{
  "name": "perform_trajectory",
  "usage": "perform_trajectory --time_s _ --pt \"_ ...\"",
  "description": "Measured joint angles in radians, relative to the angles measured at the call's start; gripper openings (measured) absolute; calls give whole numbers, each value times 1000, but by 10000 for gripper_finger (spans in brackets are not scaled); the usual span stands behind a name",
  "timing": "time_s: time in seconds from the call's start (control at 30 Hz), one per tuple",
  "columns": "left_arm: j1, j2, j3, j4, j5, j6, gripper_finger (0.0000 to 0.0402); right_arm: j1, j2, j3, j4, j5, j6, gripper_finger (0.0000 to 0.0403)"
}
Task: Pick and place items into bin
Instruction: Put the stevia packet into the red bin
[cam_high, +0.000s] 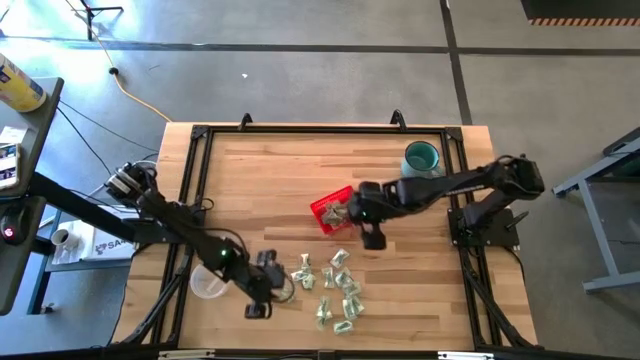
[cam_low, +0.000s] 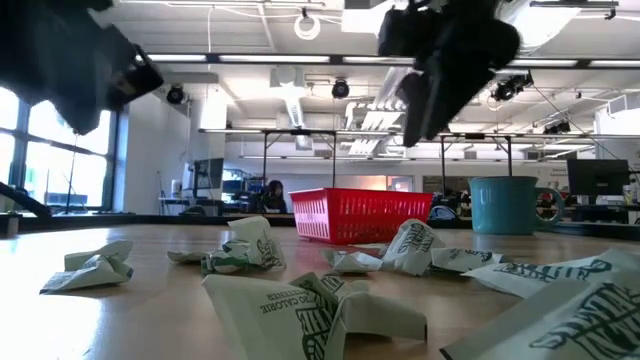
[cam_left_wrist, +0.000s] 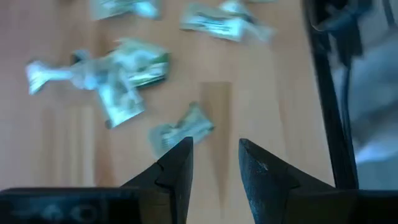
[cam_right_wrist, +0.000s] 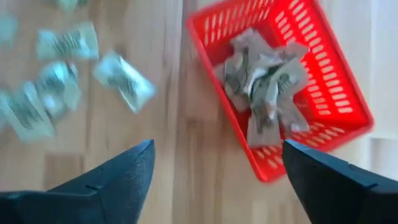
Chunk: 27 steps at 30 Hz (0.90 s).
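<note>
Desk: a pale wooden plank desk (cam_high: 270, 180) inside a black metal frame, seen whole from above.
Bin: a small bright red rectangular plastic basket with slotted sides (cam_high: 330, 210) stands near the middle of the desk, slightly toward the right arm's side. The right wrist view shows several crinkled wrapped pieces already piled inside it (cam_right_wrist: 264, 87).
Items: small pale green and silvery-white crinkled wrapped pieces (cam_high: 338, 285) lie scattered on the desk in a loose cluster near the front edge, well apart from the basket. In the low view they spread across the foreground (cam_low: 245, 250) with the basket (cam_low: 360, 215) behind them.
Right end effector: the right end effector (cam_high: 372, 232) hangs just beside the red basket, on the side toward the right arm. Its two dark fingers (cam_right_wrist: 118, 177) stand wide apart with nothing between them; bare wood and the basket's corner show in the gap.
Left end effector: the left end effector (cam_high: 268, 290) is low over the desk's front, next to the cluster of wrapped pieces. Its fingers (cam_left_wrist: 177, 168) are part-way apart and hold nothing; one wrapped piece (cam_left_wrist: 180, 130) lies on the wood just ahead of the tips.
Other things: a teal mug (cam_high: 422, 158) stands by the desk's far right edge, behind the right arm. A clear round plastic cup (cam_high: 208, 282) sits at the front left, beside the left arm.
In the way: nothing lies between the cluster and the basket but open wood.
</note>
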<state>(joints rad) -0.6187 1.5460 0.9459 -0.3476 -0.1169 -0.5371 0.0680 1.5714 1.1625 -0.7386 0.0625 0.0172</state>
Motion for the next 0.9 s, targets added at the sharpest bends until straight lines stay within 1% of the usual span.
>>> perform_trajectory --time_s 0.1,0.2,0.37,0.53,0.63,0.73,0.9 --pt "-13 47 16 25 2 82 163 53 -6 0 -42 84 -18 356" --pt "-7 109 39 -31 -5 152 163 93 -6 0 -61 136 4 365" --pt "14 170 71 -36 -20 315 163 120 -6 0 -66 142 103 371" --pt "29 192 81 -48 -31 446 165 129 -6 0 -97 148 163 372" --pt "30 191 81 -48 -24 489 179 130 -6 0 -96 148 185 372" --pt "30 191 80 -40 -41 531 204 129 -6 0 -94 162 191 372" --pt "37 231 79 -5 21 534 243 129 -6 0 -96 170 192 372"
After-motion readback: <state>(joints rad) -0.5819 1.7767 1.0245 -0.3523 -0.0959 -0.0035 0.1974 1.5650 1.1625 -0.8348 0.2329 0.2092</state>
